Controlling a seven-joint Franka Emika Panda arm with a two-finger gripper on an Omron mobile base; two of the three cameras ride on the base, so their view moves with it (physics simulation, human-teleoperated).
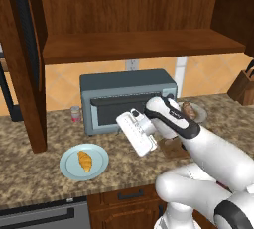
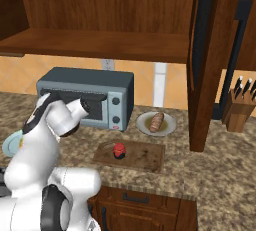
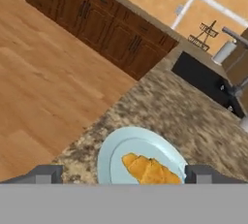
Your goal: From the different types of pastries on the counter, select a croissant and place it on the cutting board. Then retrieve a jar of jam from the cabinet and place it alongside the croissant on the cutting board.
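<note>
The small golden-orange ridged croissant lies on a round light blue plate on the speckled brown-beige granite counter, at about eight o'clock from the grey-blue toaster oven in the left base view. In the hand view the croissant sits low between the two dark finger tips, with the two-finger gripper spread wide and holding nothing, hovering in front of the oven.

The flat dark brown wooden cutting board lies at about five o'clock from the oven in the right base view, and a small squat red jar with a dark lid already stands on it. A brown elongated roll-like pastry rests on a second pale plate at about one o'clock from the board.

The croissant is likely light, flaky and easily crushed, with a curved, ridged crust that offers some grip. The thick middle looks the best place to hold, the fingers closing across its narrow width, gently. The tapered ends would probably slip or break.
</note>
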